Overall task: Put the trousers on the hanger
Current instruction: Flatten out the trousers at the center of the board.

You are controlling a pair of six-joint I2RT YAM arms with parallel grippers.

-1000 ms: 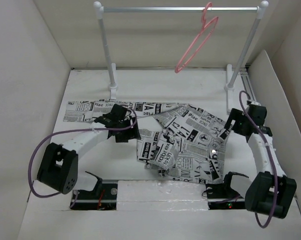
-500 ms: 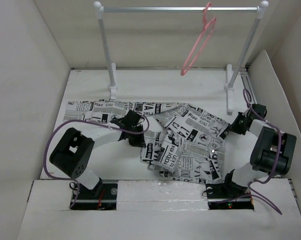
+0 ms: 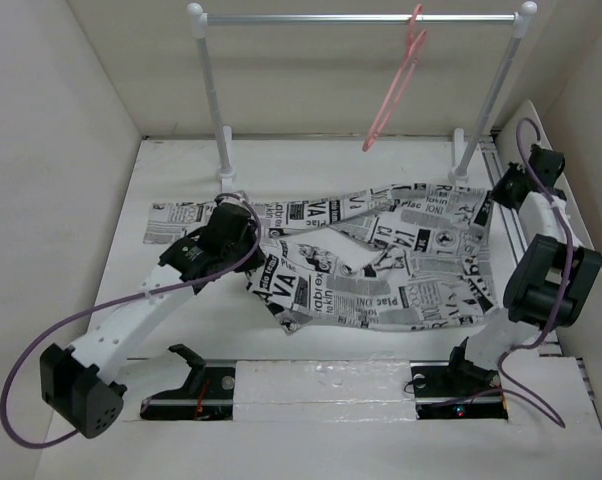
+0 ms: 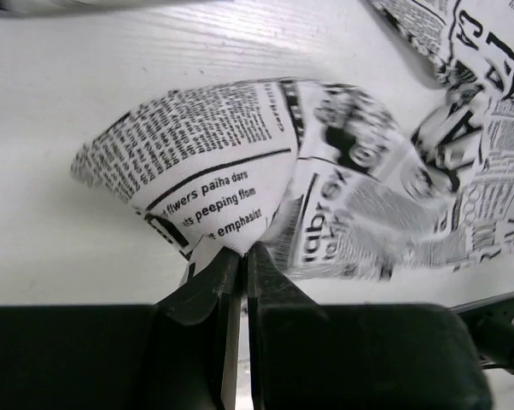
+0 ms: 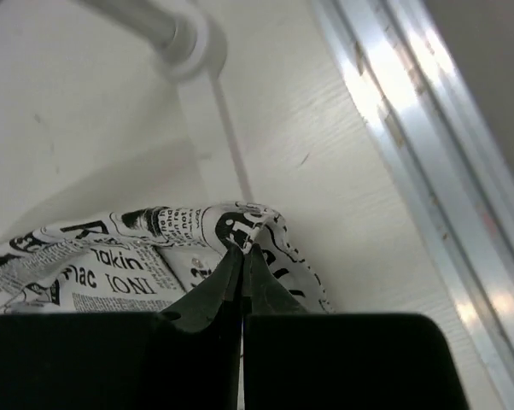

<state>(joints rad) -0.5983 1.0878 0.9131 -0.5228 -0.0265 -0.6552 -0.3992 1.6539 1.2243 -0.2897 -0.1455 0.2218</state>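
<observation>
The trousers [image 3: 381, 265], white cloth with black newsprint, lie stretched across the table from left to right. My left gripper [image 3: 246, 228] is shut on a pinched fold of the trousers [image 4: 231, 188], near their left part. My right gripper [image 3: 495, 197] is shut on their far right corner [image 5: 240, 224], close to the right post. In each wrist view the cloth bunches between the closed fingertips, left [image 4: 242, 249] and right [image 5: 242, 249]. The pink hanger [image 3: 396, 85] hangs by its hook on the rail, above and behind the trousers, with neither gripper near it.
A white-and-silver rail [image 3: 361, 18] spans the back on two posts, whose feet [image 3: 226, 182] [image 3: 459, 172] stand just behind the cloth. White walls enclose the table on three sides. An aluminium track [image 5: 411, 128] runs along the right edge beside my right gripper.
Both grippers closed on the trousers. The right one pulled its corner back and right, the left one lifted its fold, and the crumpled cloth is now stretched out. The hanger has swung a little.
</observation>
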